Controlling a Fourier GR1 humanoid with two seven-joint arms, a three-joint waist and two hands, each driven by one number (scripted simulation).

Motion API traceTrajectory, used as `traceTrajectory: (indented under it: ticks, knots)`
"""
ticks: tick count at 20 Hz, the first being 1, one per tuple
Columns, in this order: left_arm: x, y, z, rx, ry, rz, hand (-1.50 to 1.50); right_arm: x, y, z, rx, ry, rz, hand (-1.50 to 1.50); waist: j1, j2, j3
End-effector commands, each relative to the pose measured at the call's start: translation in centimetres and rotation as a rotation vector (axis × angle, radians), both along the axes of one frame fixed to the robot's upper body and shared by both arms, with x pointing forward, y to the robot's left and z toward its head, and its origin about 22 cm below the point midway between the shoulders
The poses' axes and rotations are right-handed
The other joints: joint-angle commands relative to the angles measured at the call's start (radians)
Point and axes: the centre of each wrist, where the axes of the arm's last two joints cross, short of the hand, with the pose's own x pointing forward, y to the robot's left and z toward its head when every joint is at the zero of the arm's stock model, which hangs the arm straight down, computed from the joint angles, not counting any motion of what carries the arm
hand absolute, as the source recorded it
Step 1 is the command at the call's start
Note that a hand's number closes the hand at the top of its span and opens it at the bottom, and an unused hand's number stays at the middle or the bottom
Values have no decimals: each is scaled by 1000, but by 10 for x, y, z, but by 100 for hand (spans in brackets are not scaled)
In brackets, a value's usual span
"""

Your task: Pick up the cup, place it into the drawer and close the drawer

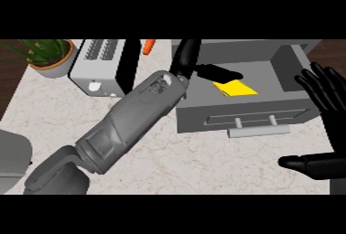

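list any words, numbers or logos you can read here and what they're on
No readable text anywhere in this view.
Grey appliance: slots and a white knob, no lettering.
Drawer front: plain, only a handle.
Yellow cup: no print visible.
Left forearm: a mottled patch near the wrist, too blurred to read as a mark.
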Motion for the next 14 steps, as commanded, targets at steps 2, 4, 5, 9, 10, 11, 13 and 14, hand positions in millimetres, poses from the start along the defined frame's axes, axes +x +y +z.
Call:
traceTrajectory:
  ticks: [2,4,5,9,10,11,13,14]
  knots:
    - [-5,-4,4,-108,-53,10,-150,-12,-13,12,-42,-10,78,150,15,-6,0]
    - [-5,-4,7,-133,-27,7,-150,-21,-5,6,-85,-12,86,150,34,-9,-1]
    - [2,-2,22,-130,-42,-18,-150,-13,-9,18,-152,-15,57,150,57,-12,-1]
    - [1,2,23,-171,-13,7,-150,-23,-7,21,-284,-1,98,150,71,-16,-1]
    - [12,26,40,-180,-39,-3,-150,-31,-3,22,-322,33,81,150,75,-19,-2]
    - [6,7,43,-196,-30,29,-150,-22,-6,20,-359,24,98,150,73,-15,-1]
    - [10,31,50,-205,-1,26,-150,-30,-5,19,-444,19,39,150,90,-22,-1]
    - [15,50,52,-217,0,23,-150,-26,1,10,-429,28,28,150,91,-19,-1]
